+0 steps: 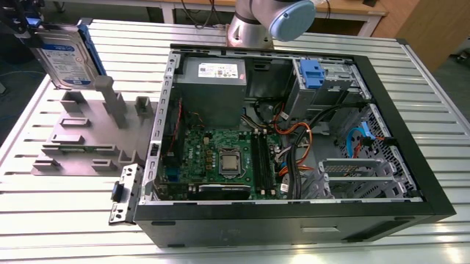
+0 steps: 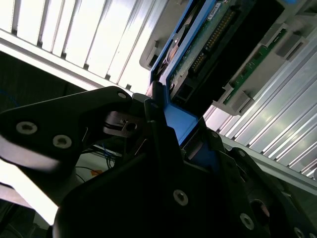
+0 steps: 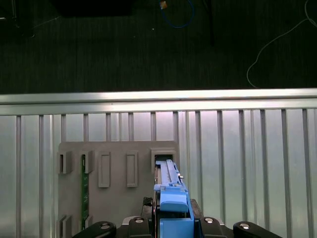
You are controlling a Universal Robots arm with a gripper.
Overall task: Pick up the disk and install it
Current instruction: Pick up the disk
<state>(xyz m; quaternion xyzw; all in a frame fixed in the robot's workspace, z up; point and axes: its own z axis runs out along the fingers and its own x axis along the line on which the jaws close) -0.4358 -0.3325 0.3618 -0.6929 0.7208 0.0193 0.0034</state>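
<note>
The disk (image 1: 66,58), a silver drive with a white-and-blue label in a blue carrier frame, stands on edge at the exterior view's far left, over the back of the grey stepped fixture (image 1: 81,137). My gripper (image 1: 18,27) is at its top end. In both wrist views the dark fingers are shut on the blue end of the carrier (image 3: 173,203), and the gripper (image 2: 168,124) clamps that blue frame. In the first wrist view the disk's (image 3: 167,171) far end sits at a slot of the fixture (image 3: 119,198); whether it still rests in the slot I cannot tell.
An open computer case (image 1: 411,137) lies on the slatted metal table (image 1: 59,220), to the exterior view's right of the fixture. Its drive bay carries a blue bracket (image 1: 312,74) at the back. The arm's base (image 1: 264,22) stands behind the case. A green memory stick (image 3: 84,188) stands in the fixture.
</note>
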